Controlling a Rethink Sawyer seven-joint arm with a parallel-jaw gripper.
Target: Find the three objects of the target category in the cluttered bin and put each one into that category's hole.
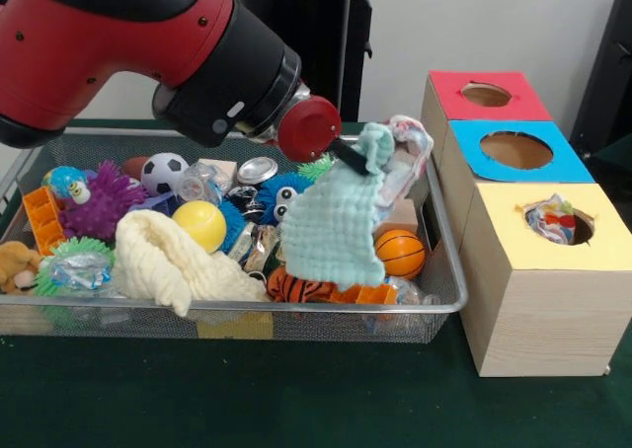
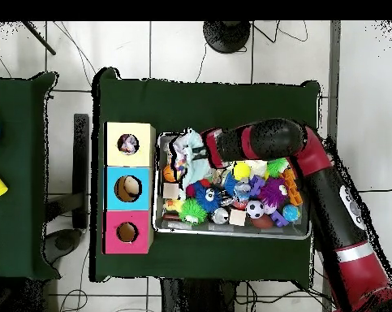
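The wire mesh bin [image 1: 446, 233] is full of toys. My gripper [image 1: 354, 158] hangs over its right end, shut on the top of the mint-green waffle cloth [image 1: 334, 229], which hangs lifted from it. A white polka-dot fabric piece [image 1: 409, 154] is bunched right behind the cloth at the gripper; I cannot tell whether it is gripped too. Another polka-dot piece [image 1: 553, 221] lies in the hole of the yellow-topped box [image 1: 538, 256]. In the overhead view the gripper [image 2: 200, 151] is at the bin's end [image 2: 231, 234] nearest the yellow box [image 2: 112, 145].
The blue-topped box [image 1: 474, 167] and the red-topped box [image 1: 449, 93] stand behind the yellow one. In the bin lie a cream fluffy cloth [image 1: 163, 256], a yellow ball [image 1: 200, 224], a small basketball [image 1: 400, 253], a soccer ball [image 1: 163, 172] and a purple spiky toy [image 1: 99, 201].
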